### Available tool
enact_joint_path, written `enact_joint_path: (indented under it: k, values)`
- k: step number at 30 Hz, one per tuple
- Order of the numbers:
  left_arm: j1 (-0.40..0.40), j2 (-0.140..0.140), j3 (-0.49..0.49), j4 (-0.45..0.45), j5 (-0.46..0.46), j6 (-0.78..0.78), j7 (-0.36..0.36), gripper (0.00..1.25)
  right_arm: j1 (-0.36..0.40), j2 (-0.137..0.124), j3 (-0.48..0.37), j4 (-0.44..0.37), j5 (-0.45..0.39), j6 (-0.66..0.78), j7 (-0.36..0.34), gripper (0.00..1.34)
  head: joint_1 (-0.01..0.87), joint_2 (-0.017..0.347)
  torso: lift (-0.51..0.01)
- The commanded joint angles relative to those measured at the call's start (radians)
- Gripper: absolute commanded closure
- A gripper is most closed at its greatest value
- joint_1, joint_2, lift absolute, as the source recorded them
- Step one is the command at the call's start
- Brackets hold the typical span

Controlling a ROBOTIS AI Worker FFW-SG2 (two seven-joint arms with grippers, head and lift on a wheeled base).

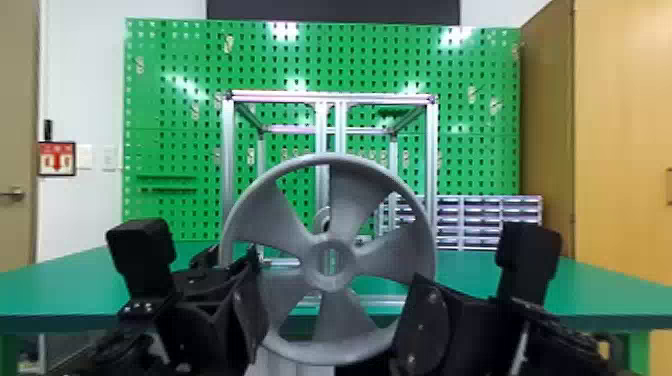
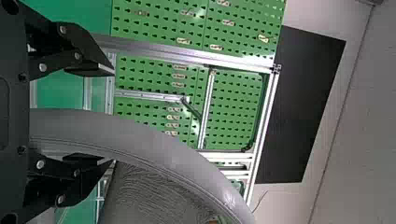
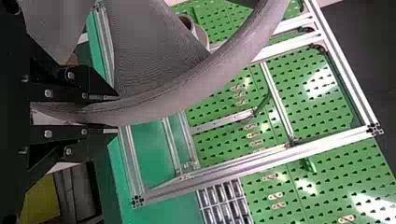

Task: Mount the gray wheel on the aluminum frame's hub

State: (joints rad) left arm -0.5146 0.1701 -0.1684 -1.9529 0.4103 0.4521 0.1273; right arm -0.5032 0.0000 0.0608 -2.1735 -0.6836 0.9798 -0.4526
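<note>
Upright before the aluminum frame is the gray wheel, its face toward the head view. The frame's hub shows through a gap between spokes, above the wheel's center. At the wheel's lower right stands my right gripper; in the right wrist view that gripper is shut on the rim. My left gripper is at the wheel's lower left. In the left wrist view this gripper has its fingers spread wide, with the rim passing between them, nearer one finger.
A green table carries the frame. Behind it stand a green pegboard and, at the right, a rack of small drawers. A wooden cabinet rises on the far right.
</note>
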Motion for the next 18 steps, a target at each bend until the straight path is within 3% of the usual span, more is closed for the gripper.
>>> enact_joint_path:
  k: [1, 18]
  values:
    - [-0.001, -0.003, 0.0, 0.014, 0.022, -0.015, 0.002, 0.75, 0.002, 0.001, 0.005, 0.0, 0.018, -0.009, 0.0, 1.16, -0.005, 0.006, -0.499]
    - [-0.015, -0.003, -0.014, 0.031, 0.076, -0.027, 0.058, 0.85, -0.005, 0.001, 0.017, 0.012, 0.053, -0.026, 0.0, 1.16, -0.005, 0.006, -0.499]
